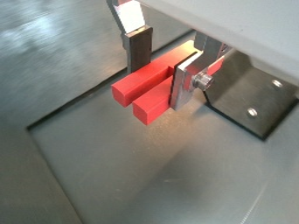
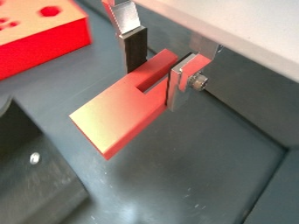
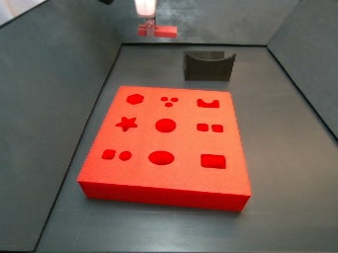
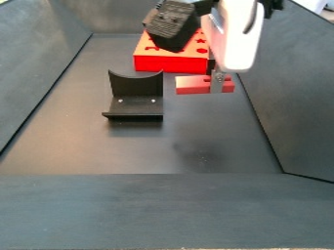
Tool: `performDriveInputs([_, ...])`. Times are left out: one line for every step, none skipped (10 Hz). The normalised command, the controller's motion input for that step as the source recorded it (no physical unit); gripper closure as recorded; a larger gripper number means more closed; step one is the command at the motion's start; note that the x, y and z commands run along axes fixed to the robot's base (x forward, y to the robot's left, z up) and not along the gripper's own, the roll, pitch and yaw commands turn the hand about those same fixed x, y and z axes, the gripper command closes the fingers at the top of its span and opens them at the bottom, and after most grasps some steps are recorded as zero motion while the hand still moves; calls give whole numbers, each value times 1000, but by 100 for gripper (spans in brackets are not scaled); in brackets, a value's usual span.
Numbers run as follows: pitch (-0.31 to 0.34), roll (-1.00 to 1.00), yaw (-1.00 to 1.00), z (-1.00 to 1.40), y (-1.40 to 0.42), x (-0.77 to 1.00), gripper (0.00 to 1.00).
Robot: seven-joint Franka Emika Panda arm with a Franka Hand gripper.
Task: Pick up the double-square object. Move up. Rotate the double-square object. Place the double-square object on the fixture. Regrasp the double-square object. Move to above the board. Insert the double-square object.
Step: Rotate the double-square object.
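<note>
A dark grey surface (image 3: 158, 232) with raised walls fills both side views. On it lies the board (image 3: 165, 148), a large flat red slab with three rows of shaped recesses: circles, a star, squares and small dots. A corner of the board (image 2: 41, 35) also shows in a wrist view.

Beyond the board's far end in a side view stands the fixture (image 3: 208, 65), a small dark block with a U-shaped notch in its top; it is near the board but not touching it. In a side view the fixture (image 4: 133, 96) sits well apart from the hand.

The hand (image 4: 216, 76) hangs above the bare surface, clear of both board and fixture. Its flat silver fingers (image 1: 183, 83) are closed onto the double-square object (image 1: 149, 88), a small red elongated block, pinching one end so the rest juts out level. In a side view the double-square object (image 4: 205, 85) is lifted off the surface, beside the fixture.
</note>
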Motion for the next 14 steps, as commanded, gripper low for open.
performDriveInputs([-4, -12, -1000, -46, 19, 11, 100])
performDriveInputs([-4, -13, -1000, -46, 19, 11, 100])
performDriveInputs([-4, -14, -1000, -46, 19, 11, 100])
performDriveInputs([-4, -14, -1000, -46, 18, 10, 100])
performDriveInputs([-4, -15, -1000, -46, 19, 10, 100])
performDriveInputs([-5, -16, -1000, -46, 18, 10, 100])
performDriveInputs([-5, -17, -1000, -46, 19, 10, 100])
performDriveInputs([-5, -18, -1000, -46, 19, 10, 100])
performDriveInputs([-5, -19, -1000, -46, 19, 10, 100])
performDriveInputs([-6, -21, -1000, -46, 18, 10, 100])
performDriveInputs([-6, -22, -1000, -46, 19, 9, 100])
performDriveInputs([-7, -24, -1000, -46, 18, 9, 100])
performDriveInputs([-7, -25, -1000, -46, 19, 9, 100])
performDriveInputs([-8, -28, -1000, -46, 19, 9, 100])
